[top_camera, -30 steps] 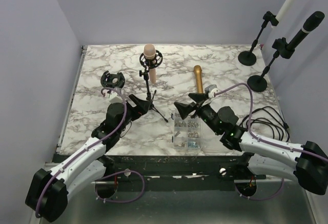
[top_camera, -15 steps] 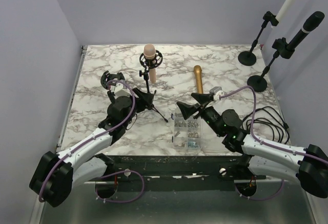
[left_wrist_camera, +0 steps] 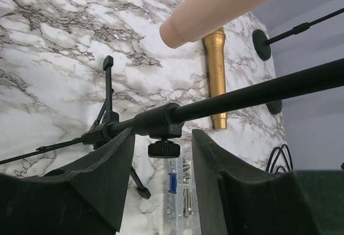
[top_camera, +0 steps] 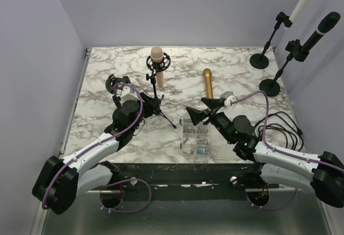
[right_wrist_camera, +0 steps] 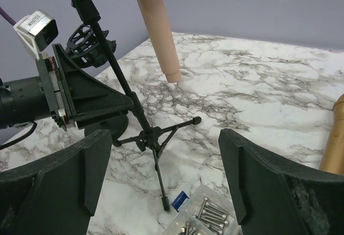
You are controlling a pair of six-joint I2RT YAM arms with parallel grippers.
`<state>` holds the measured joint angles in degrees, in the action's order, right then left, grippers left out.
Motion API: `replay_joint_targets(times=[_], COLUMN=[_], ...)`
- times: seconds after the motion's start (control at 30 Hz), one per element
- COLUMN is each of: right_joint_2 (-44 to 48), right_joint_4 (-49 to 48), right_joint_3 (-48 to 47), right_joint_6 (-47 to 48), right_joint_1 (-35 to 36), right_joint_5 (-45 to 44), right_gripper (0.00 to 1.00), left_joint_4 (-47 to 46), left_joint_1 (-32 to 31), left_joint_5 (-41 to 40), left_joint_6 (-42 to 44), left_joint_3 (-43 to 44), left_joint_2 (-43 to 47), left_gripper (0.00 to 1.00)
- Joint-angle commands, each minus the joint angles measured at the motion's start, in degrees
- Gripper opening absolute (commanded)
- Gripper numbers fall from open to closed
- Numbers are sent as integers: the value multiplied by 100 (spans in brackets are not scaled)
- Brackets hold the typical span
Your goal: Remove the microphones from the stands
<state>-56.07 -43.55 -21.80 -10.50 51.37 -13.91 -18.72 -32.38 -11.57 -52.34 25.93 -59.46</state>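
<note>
A pink microphone [top_camera: 156,57] sits upright in a black shock mount on a small black tripod stand [top_camera: 155,90] at mid-table. My left gripper [top_camera: 152,105] is open, its jaws on either side of the stand's clamp knob. In the left wrist view the pole [left_wrist_camera: 226,100] crosses just past the fingertips [left_wrist_camera: 121,143], its clamp knob [left_wrist_camera: 164,149] hangs between the jaws, and the microphone's lower end [left_wrist_camera: 215,6] shows above. My right gripper [top_camera: 203,110] is open and empty, right of the stand. Its wrist view shows the microphone [right_wrist_camera: 158,30] and the tripod [right_wrist_camera: 153,138].
A gold microphone [top_camera: 207,83] lies flat on the marble table. A clear box of screws [top_camera: 196,138] sits near the front edge. A spare shock mount [top_camera: 117,83] stands at the left. Two more microphones on stands [top_camera: 293,14] [top_camera: 312,38] and loose cables [top_camera: 279,125] are at the right.
My left gripper has moved forward and right until its jaws straddle the stand's clamp knob. My right gripper has shifted slightly. The microphone and stand have not moved.
</note>
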Motion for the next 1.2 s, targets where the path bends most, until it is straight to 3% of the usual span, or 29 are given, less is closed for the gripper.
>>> replay_joint_targets(times=[0.0, 0.23, 0.3, 0.37, 0.5, 0.8, 1.17], right_joint_2=[12, -20, -18, -12, -22, -64, -113], right_joint_4=[-241, -282, -286, -310, -338, -347, -347], right_joint_3=[104, 123, 128, 141, 151, 150, 136], right_joint_6=[43, 46, 42, 41, 45, 35, 19], right_joint_1=[-5, 3, -4, 3, -1, -2, -4], right_joint_5=[-137, -113, -112, -101, -94, -56, -26], right_gripper=[88, 88, 89, 89, 88, 88, 88], left_joint_4=[-142, -273, -304, -171, -55, -133, -1355], left_joint_1=[-39, -3, 29, 43, 55, 212, 454], left_joint_5=[19, 148, 182, 168, 274, 917, 1150], left_joint_6=[-57, -218, -300, -445, -961, -3053, -4877], left_joint_3=[86, 76, 65, 95, 26, -363, -1231], left_joint_2=[-116, -289, -323, -364, -332, -195, -12], left_gripper=[45, 31, 19, 0, 0, 0, 0])
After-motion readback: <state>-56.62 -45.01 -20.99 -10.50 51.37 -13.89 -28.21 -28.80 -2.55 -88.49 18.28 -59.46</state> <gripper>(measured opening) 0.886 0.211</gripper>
